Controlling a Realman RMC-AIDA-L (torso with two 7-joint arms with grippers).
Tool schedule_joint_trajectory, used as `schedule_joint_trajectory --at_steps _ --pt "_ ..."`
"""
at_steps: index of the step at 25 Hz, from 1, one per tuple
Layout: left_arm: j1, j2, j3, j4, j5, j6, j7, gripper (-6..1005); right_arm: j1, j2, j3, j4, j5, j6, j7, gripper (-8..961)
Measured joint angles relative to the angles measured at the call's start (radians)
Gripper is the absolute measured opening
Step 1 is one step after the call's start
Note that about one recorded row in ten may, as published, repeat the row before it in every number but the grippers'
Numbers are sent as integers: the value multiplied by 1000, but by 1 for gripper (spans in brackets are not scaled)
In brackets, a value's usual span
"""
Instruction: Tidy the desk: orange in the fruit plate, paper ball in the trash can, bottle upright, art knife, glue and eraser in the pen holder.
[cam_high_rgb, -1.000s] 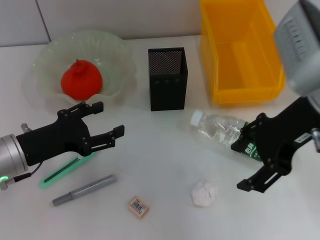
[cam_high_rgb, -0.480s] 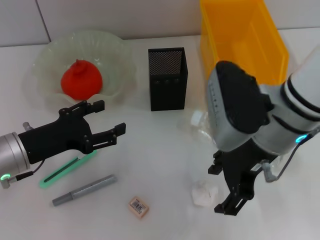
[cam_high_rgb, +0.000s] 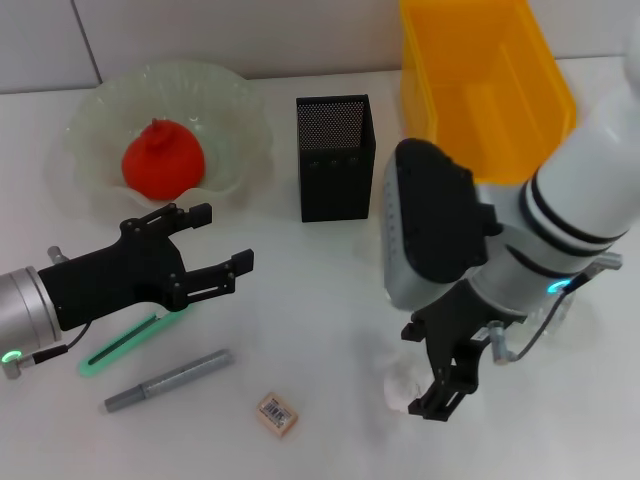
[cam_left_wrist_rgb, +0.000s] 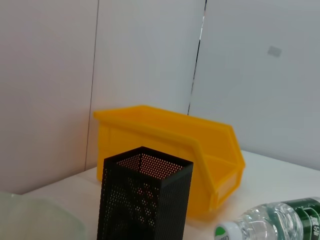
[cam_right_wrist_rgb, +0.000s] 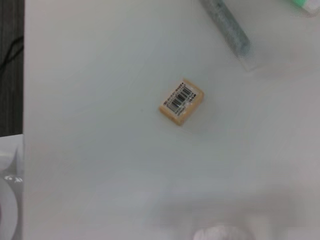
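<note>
white desk (cam_high_rgb: 330, 300) under pale wall. right gripper (cam_high_rgb: 432, 372) low over paper ball (cam_high_rgb: 402, 385), fingers spread around it, nothing clamped. left gripper (cam_high_rgb: 205, 258) open, empty, hovering above green art knife (cam_high_rgb: 135, 340). orange (cam_high_rgb: 162, 158) in fruit plate (cam_high_rgb: 230, 90). eraser (cam_right_wrist_rgb: 181, 101) lies near grey glue stick (cam_high_rgb: 170, 380). pen holder (cam_high_rgb: 336, 157) upright beside trash can (cam_high_rgb: 480, 85). bottle (cam_left_wrist_rgb: 270, 225) on its side.

- Illumination: bright, even and diffuse; no hard glare.
- Shadows: soft and short, e.g. beneath the pen holder (cam_high_rgb: 335, 157) and the eraser (cam_right_wrist_rgb: 181, 100).
- Head view: sharp; the right arm's casing is slightly soft.
- Right wrist view: hazy, with blur toward 6 o'clock.
- Left wrist view: blurred at the 7 o'clock corner.
</note>
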Motion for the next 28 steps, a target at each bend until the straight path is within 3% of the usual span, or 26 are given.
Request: schedule_joint_trajectory --at_steps 13,16,21,24,28 --pt "0 0 6 0 0 0 1 862 46 -2 -74 99 7 75 50 796" --pt "0 0 6 0 0 0 1 862 47 -3 -73 104 10 78 51 610" --pt "0 -1 6 0 0 0 3 862 48 -3 -56 117 27 85 51 541" --pt "0 -1 6 0 0 1 4 862 48 -6 9 89 44 57 51 499" --pt "-1 -2 6 0 0 2 4 862 60 -10 220 9 43 -27 51 454"
